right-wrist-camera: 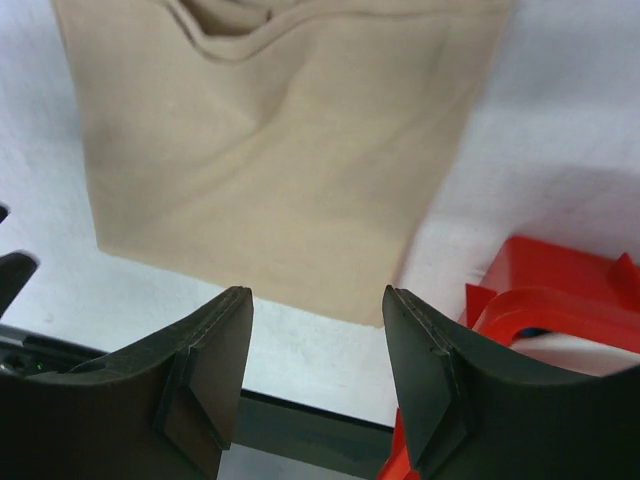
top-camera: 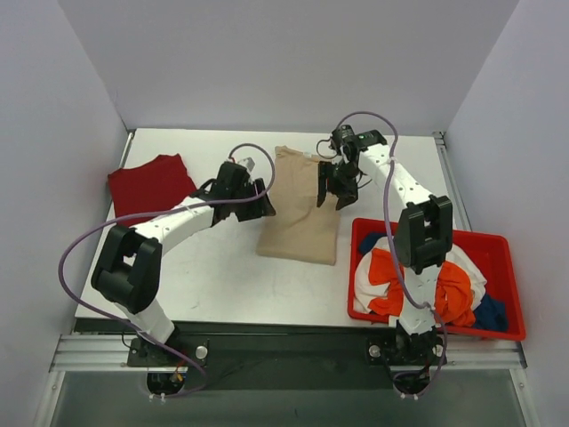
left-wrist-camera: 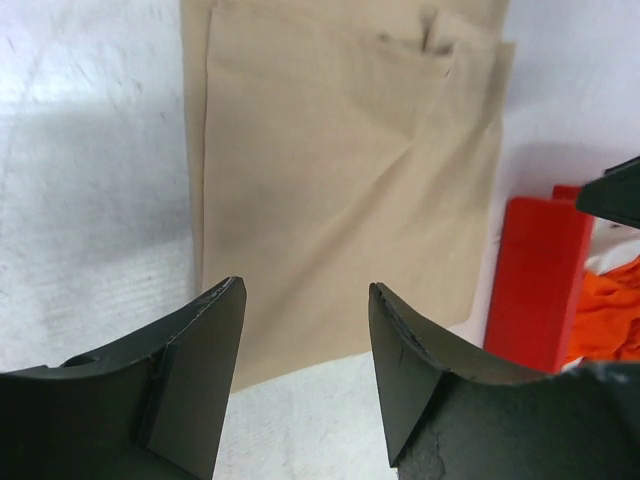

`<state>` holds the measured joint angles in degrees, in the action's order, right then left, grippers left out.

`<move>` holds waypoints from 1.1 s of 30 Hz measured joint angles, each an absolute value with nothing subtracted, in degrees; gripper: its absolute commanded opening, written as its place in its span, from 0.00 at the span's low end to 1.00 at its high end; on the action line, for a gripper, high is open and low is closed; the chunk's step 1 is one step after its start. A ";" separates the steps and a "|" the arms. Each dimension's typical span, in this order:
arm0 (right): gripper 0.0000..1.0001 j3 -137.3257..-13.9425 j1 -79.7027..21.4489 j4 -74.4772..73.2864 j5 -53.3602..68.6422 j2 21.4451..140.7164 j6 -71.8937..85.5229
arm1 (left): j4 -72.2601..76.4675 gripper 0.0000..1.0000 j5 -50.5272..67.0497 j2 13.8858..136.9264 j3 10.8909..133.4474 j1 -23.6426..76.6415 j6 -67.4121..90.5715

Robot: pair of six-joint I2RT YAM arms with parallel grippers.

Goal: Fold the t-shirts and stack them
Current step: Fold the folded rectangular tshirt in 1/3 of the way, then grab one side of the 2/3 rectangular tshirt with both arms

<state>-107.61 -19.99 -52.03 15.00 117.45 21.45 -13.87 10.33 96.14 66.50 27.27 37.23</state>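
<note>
Centrally on the table [top-camera: 222, 267], the beige tee [top-camera: 300, 209] was laid flat, folded into a long strip running from the far side toward the near side, with layered edges seen along one side in the left wrist view. The left gripper [top-camera: 262, 200] was held at the strip's left edge, its jaws parted and nothing caught between them; cloth and table were seen beyond the fingers [left-wrist-camera: 205, 350]. The right gripper [top-camera: 338, 191] was held at the opposite edge, likewise spread and empty, with the rumpled folds of the same tee seen past it in the right wrist view. A dark red tee [top-camera: 151, 184] was laid at the far left of the table, well apart from the beige one. A red bin [top-camera: 498, 245] was set at the near right, just beside the beige tee's near corner, and an orange tee [top-camera: 387, 267], a white tee [top-camera: 364, 283] and a blue tee [top-camera: 491, 313] were heaped in it, partly hidden by the right arm.
</note>
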 measured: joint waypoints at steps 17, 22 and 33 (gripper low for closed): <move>0.52 -75.20 -26.26 -44.14 15.14 107.22 25.39 | -16.05 0.62 5.34 92.99 55.66 28.73 35.51; 0.52 -74.30 -26.46 -42.52 14.79 106.91 26.06 | -16.21 0.57 6.02 92.84 53.47 28.73 36.05; 0.52 -72.40 -27.51 -40.60 14.13 106.74 27.59 | -16.05 0.51 9.02 93.82 51.68 30.46 38.28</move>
